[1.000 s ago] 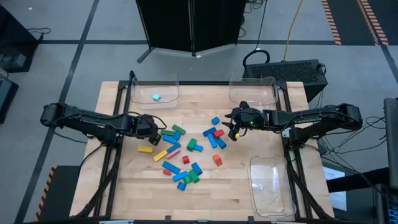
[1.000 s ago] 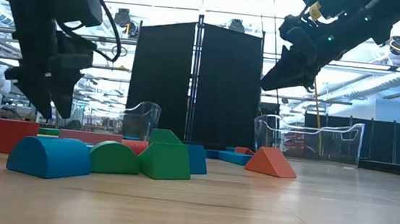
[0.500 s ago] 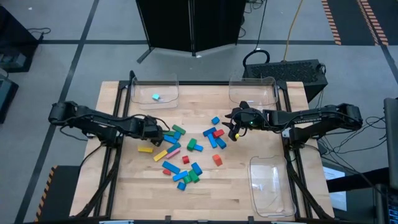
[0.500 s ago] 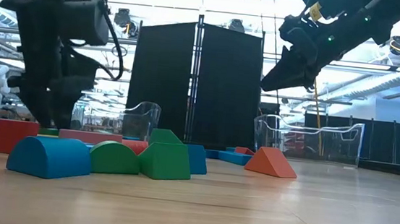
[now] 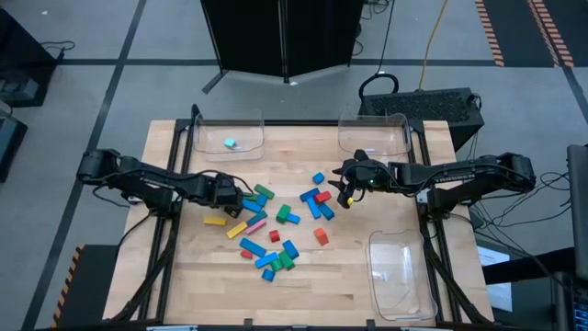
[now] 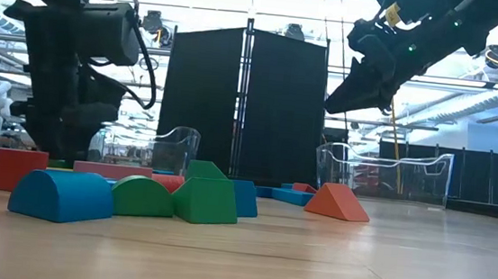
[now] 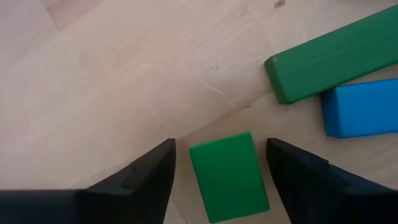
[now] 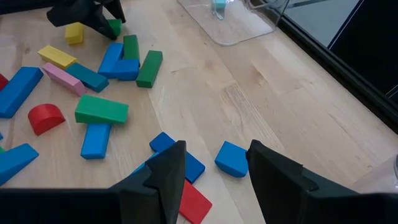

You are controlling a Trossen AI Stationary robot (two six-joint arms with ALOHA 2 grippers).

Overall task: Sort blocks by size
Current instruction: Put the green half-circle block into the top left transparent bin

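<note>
Since a second ago the left gripper [image 5: 231,190] is seen to have been lowered toward the table [image 5: 367,276], while the right gripper [image 5: 347,197] is held unmoved above the heap's right edge. In the left wrist view a small green block [image 7: 229,174] is now framed between the left jaws, which stand apart on either side of it; contact cannot be confirmed, so no grip is assumed yet. A longer green bar [image 7: 333,54] and a blue block [image 7: 360,107] lie just beside it. The right jaws are held open and empty over a blue block [image 8: 231,158]. Most blocks [image 5: 276,225] are still scattered mid-table; only one teal piece [image 5: 231,142] is seen in the rear-left tray [image 5: 204,147]. Sorting is judged barely begun, with a pick of the green block apparently imminent.
</note>
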